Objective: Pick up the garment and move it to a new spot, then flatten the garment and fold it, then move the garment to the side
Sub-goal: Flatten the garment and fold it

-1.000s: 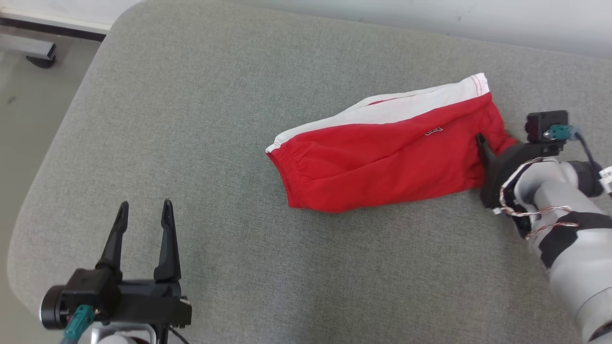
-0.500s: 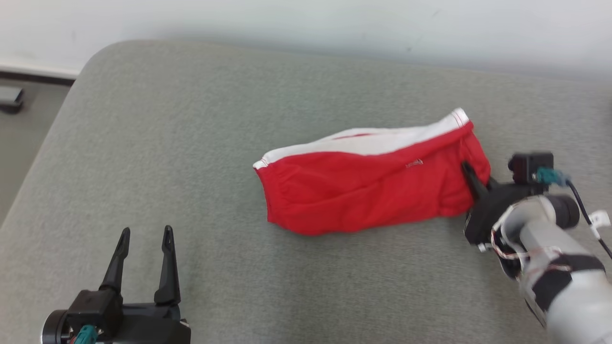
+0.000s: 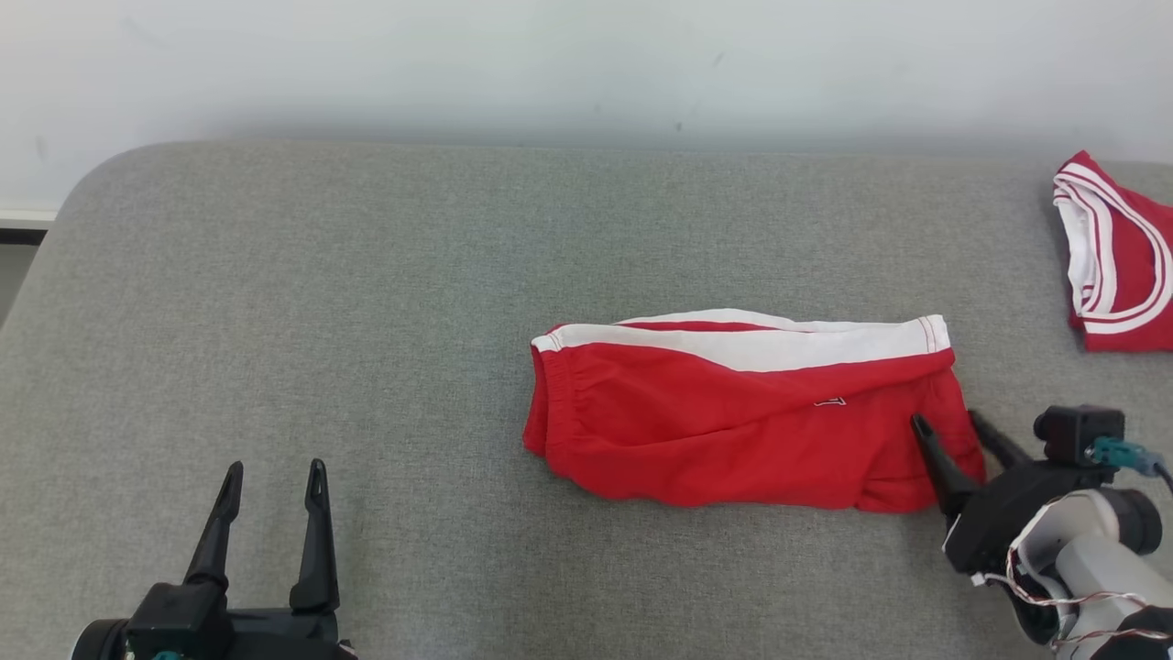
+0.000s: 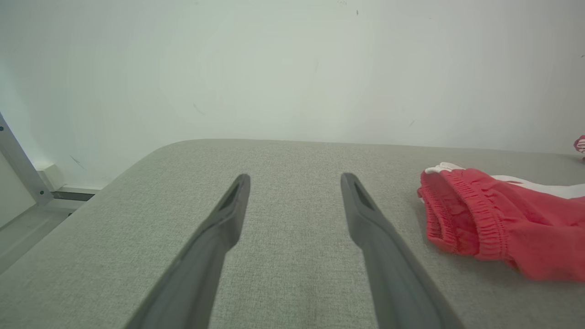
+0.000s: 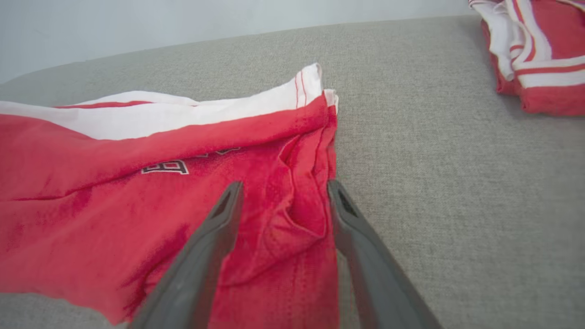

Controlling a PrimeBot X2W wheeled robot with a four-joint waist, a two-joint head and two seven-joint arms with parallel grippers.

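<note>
Red shorts (image 3: pixel 733 422), folded lengthwise, lie right of centre on the grey padded surface (image 3: pixel 367 321). The right gripper (image 3: pixel 946 422) stands wide at their right hem, cloth between its jaws, unclamped; the left gripper (image 3: pixel 275 469), equally wide, sits near the front-left corner. Risk: pinching one layer only would undo the fold when dragged toward the second garment (image 3: pixel 1123 266) at the right edge.

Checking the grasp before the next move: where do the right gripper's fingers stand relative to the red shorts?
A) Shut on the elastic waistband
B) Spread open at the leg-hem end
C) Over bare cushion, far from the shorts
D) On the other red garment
B: in the right wrist view the right gripper has its fingers apart at the leg-hem end of the red shorts, with cloth showing between them.
</note>
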